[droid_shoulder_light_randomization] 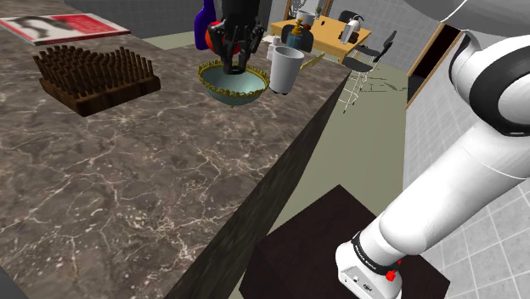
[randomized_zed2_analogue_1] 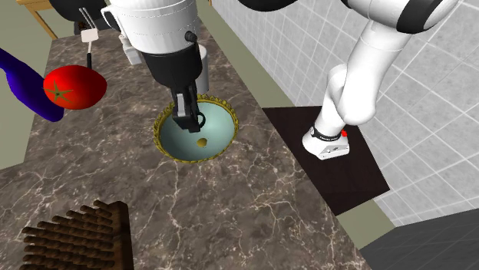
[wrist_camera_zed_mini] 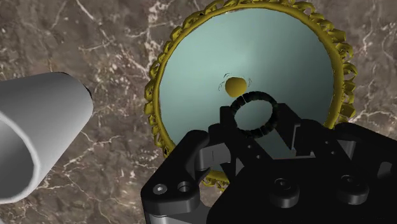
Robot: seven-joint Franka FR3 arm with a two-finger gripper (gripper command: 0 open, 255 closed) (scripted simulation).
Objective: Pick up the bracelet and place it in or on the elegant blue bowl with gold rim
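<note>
The bracelet (wrist_camera_zed_mini: 253,96) is a small dark ring standing upright between my fingers. My gripper (wrist_camera_zed_mini: 256,124) is shut on it and points down over the bowl's inside. The bowl (wrist_camera_zed_mini: 191,57) is pale blue-green with an ornate gold rim and a small gold knob at its centre. In the shoulder view the gripper (droid_shoulder_light_randomization: 235,61) hangs just above the bowl (droid_shoulder_light_randomization: 233,87) near the counter's far right edge. From the second exterior view the gripper (randomized_zed2_analogue_1: 189,123) reaches into the bowl (randomized_zed2_analogue_1: 219,134), with the bracelet (randomized_zed2_analogue_1: 201,119) at its tip, above the bottom.
A white cup (droid_shoulder_light_randomization: 286,68) stands right beside the bowl. A red tomato (randomized_zed2_analogue_1: 74,87) and a blue bottle (randomized_zed2_analogue_1: 31,92) lie close by. A brown peg rack (droid_shoulder_light_randomization: 95,75) sits on the marble counter (droid_shoulder_light_randomization: 153,187). The counter's edge drops off next to the bowl.
</note>
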